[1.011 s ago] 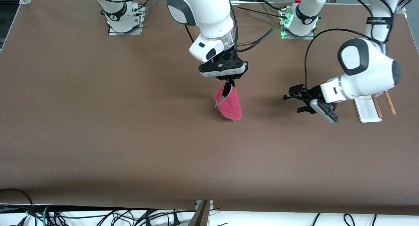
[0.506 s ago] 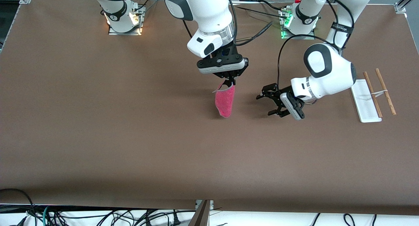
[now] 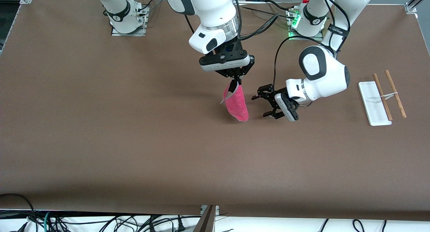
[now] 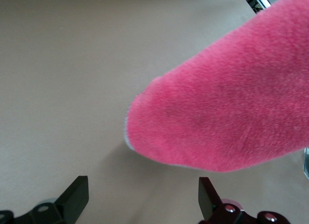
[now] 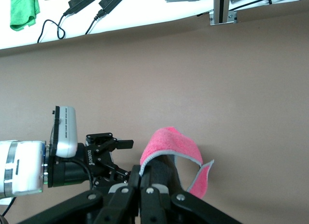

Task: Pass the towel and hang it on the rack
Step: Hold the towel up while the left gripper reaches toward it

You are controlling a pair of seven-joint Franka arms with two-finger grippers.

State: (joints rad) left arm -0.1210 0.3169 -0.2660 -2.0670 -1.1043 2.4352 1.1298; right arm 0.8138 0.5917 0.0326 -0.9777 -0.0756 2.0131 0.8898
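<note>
Fuzzy pink towel drooping from right gripper, left gripper agape beside.

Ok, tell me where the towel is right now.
In the front view the towel hangs from the shut right gripper over the middle of the table, with the open left gripper right beside it, not touching.

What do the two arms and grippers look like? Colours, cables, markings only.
Both arms are glossy white with dark grey joint caps. The right gripper and left gripper have black fingers on a black body with a white-grey underside. A black cable loops to the left wrist; a black band with white lettering wraps the left arm. The bases carry black rings.
</note>
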